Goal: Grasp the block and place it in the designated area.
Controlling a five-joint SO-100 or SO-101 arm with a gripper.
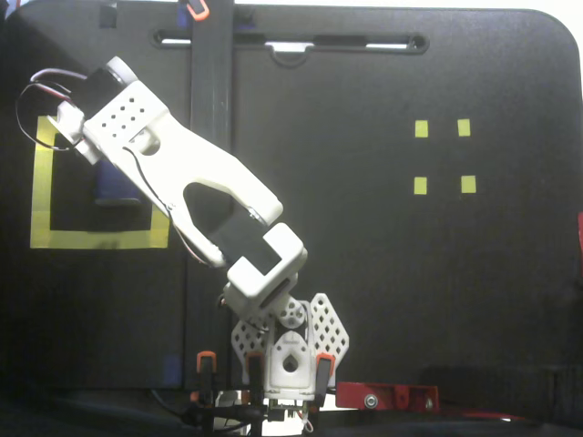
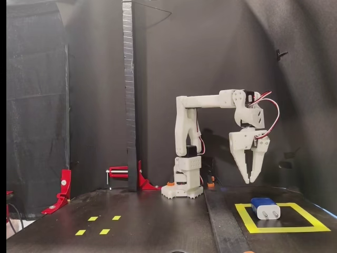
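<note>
1. Fixed view from the side: the pincer (image 2: 251, 181) hangs in the air with its two fingers drawn together on nothing, tips pointing down, well above the desk (image 2: 158, 232). From above, the arm's white body hides only part of the pincer; the part showing at the arm's far left end has drawn in since earlier.

2. Directly below and a little toward the camera lies the block (image 2: 265, 208), on its side inside the designated area (image 2: 251, 224), white prong face turned to the camera. In the top-down fixed view most of the block's blue body shows beside the arm, inside the yellow frame (image 1: 42, 196). Judged from this, the placing looks done.

3. Risk: a downward move from this pose, with the fingers together, would strike the block's top rather than straddle it, and could shove it onto the tape or out of the frame.

4. Risk: a low retreat toward the base could let the fingertips sweep across the block; it looks light and would likely skate on the smooth black surface. Rising before swinging away avoids this.

5. Risk: the loose servo wires (image 2: 271, 113) loop out beside the wrist; a sharp wrist roll might snag them.

6. Farther out, the four small yellow markers (image 2: 98, 224) and the red clamps (image 2: 126, 174) sit well apart from the arm's reach here and pose little danger.
</note>
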